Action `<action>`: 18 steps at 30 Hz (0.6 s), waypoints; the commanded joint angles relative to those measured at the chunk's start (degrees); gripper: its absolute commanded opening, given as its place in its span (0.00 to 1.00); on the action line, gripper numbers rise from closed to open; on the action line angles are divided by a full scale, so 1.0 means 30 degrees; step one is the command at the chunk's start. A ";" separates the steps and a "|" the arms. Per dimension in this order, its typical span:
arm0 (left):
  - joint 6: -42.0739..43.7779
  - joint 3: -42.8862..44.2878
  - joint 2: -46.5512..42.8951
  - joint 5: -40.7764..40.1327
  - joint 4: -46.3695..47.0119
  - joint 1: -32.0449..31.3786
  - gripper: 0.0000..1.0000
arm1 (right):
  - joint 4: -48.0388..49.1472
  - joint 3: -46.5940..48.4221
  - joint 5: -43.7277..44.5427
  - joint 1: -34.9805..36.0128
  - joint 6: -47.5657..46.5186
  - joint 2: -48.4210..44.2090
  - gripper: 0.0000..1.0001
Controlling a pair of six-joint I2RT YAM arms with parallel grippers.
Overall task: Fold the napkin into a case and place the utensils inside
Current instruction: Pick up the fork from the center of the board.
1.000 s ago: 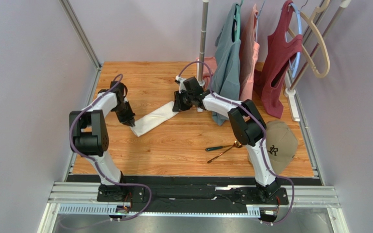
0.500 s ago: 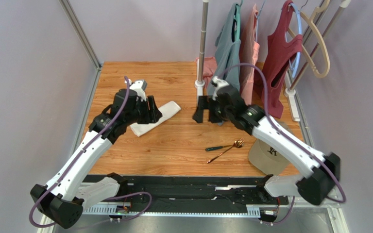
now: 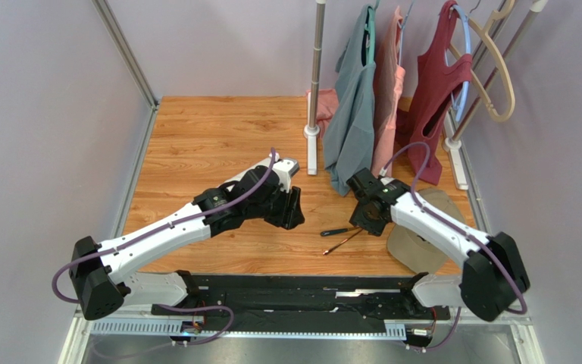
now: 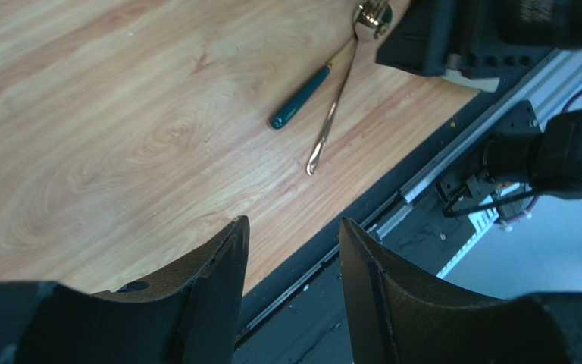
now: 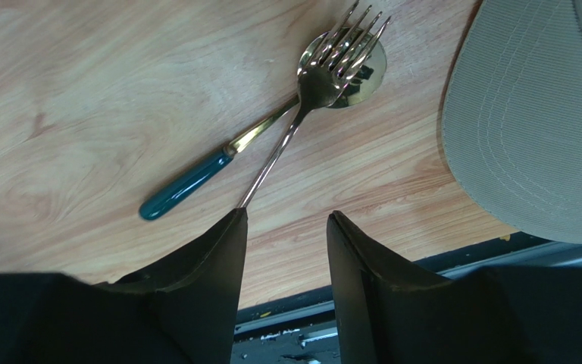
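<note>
The utensils lie crossed on the wooden table (image 3: pixel 195 136) near its front edge. They are a spoon (image 5: pixel 188 184) with a dark green handle and a slim gold fork (image 5: pixel 324 76) whose tines rest over the spoon's bowl. From above they show as one small pair (image 3: pixel 343 233). My right gripper (image 5: pixel 286 216) hovers open just above them (image 3: pixel 366 218), the fork's handle end running under its left finger. My left gripper (image 4: pixel 290 224) (image 3: pixel 292 208) is open and empty, left of the utensils; its wrist view shows the spoon (image 4: pixel 301 95). The napkin is partly hidden under the left arm.
A beige cap (image 3: pixel 423 243) (image 5: pixel 529 114) lies right of the utensils, close to my right gripper. A rack pole and its white base (image 3: pixel 311 148) stand at the back, with several garments (image 3: pixel 355 98) hanging behind. The black front rail (image 4: pixel 392 220) runs just below the table edge.
Both arms swung from the napkin toward the utensils near the front edge. Both grippers went from shut to open. The napkin is now partly covered by the left arm.
</note>
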 commanded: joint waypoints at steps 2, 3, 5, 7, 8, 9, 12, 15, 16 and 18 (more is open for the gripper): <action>0.0297 -0.0271 -0.0081 0.0315 0.1029 -0.0903 0.56 | -0.0533 0.1440 0.1018 -0.0016 0.1155 0.2887 0.47; 0.0414 -0.0360 -0.0081 0.0228 0.1058 -0.0903 0.56 | -0.0039 0.1381 0.0989 -0.0016 0.1008 0.3470 0.47; 0.0795 -0.0391 -0.0110 -0.0123 0.0971 -0.0903 0.56 | 0.0258 0.1497 0.1105 0.0013 0.0948 0.4117 0.47; 0.1089 -0.0332 -0.0052 -0.0096 0.0941 -0.0903 0.56 | 0.0522 0.1615 0.1281 -0.0015 0.1064 0.4675 0.46; 0.1118 -0.0245 -0.0051 -0.0067 0.0941 -0.0903 0.56 | 0.0668 0.1615 0.1311 -0.0016 0.1095 0.4793 0.45; 0.1177 -0.0186 -0.0080 -0.0008 0.0970 -0.0903 0.56 | 0.0786 0.1644 0.1195 0.0013 0.1124 0.5142 0.45; 0.1294 0.0019 0.0007 0.0227 0.0999 -0.0903 0.56 | 0.1048 0.1557 0.0932 -0.0016 0.1563 0.5584 0.43; 0.1440 0.0253 0.0153 0.0344 0.0971 -0.0903 0.56 | 0.1577 0.1498 0.0988 -0.0016 0.1506 0.6111 0.43; 0.1441 0.0254 0.0241 0.0489 0.0971 -0.0903 0.56 | 0.1665 0.1469 0.1047 -0.0016 0.1476 0.6431 0.43; 0.1470 0.0313 0.0271 0.0607 0.0971 -0.0903 0.56 | 0.2103 0.1265 0.0931 -0.0074 0.1505 0.6785 0.41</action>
